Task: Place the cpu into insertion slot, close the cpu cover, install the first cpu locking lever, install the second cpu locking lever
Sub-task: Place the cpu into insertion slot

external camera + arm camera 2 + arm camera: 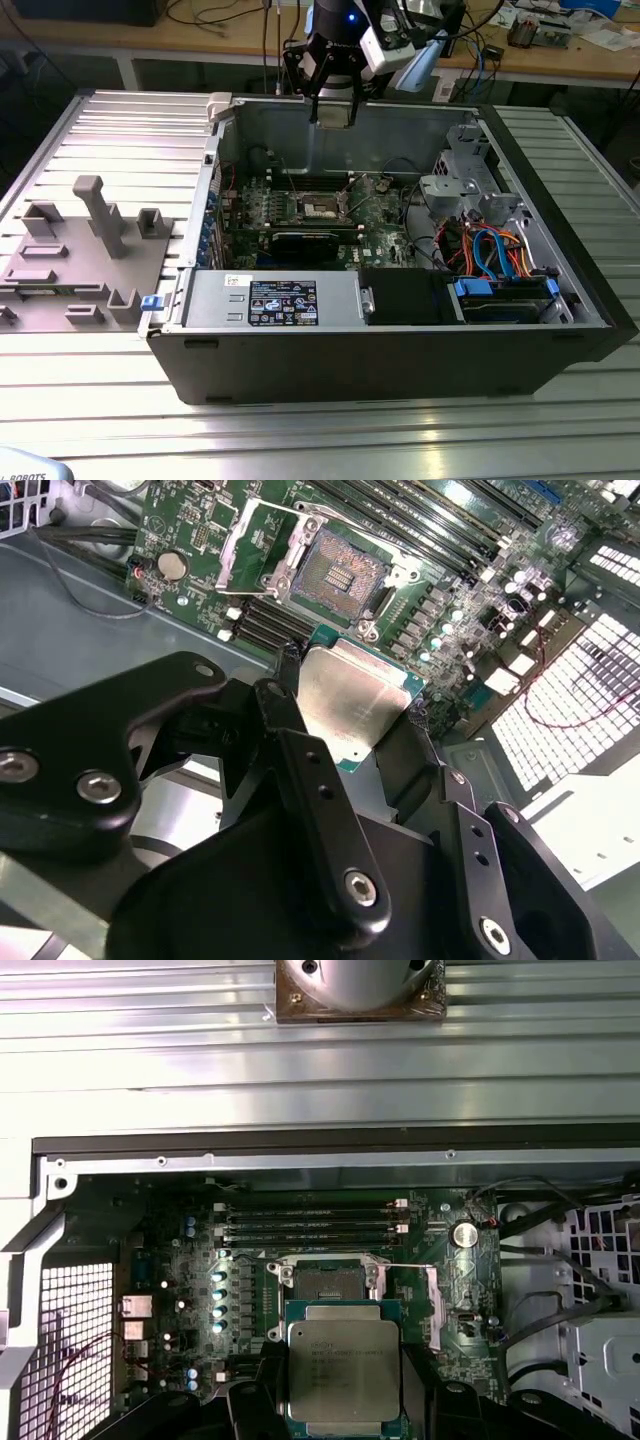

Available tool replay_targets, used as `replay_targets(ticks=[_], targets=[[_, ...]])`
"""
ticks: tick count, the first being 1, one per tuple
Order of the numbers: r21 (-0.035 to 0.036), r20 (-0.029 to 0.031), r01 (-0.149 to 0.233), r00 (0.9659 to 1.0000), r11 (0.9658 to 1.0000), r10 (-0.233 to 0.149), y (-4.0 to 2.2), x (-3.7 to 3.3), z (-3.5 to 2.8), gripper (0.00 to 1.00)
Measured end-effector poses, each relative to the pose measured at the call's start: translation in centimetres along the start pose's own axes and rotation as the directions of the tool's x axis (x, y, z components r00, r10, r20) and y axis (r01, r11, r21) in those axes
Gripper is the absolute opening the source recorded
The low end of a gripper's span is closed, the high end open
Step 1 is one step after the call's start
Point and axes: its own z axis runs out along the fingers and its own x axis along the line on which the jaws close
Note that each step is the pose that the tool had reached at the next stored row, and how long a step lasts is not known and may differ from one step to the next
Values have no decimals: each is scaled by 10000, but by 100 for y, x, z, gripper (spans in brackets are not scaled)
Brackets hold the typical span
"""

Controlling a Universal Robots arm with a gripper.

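Hovering over the ribbed table (300,440) and the open computer case (400,350), high above the motherboard (385,205); gripping with the fingers (290,745) partway closed against two opposite edges of the cpu (343,1365); holding it flat, silvery top facing the wrist, sides squared to the bare insertion slot (325,1282); hanging short of that slot, lying below and just past the chip's free edge, toward the memory sticks (315,1222), beside the flipped-open cpu cover (288,555)
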Motion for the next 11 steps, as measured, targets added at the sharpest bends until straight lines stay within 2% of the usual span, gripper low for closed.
replay_targets(ticks=[11], targets=[[0,0,0,10000,10000,0,-2,0,21,55]])
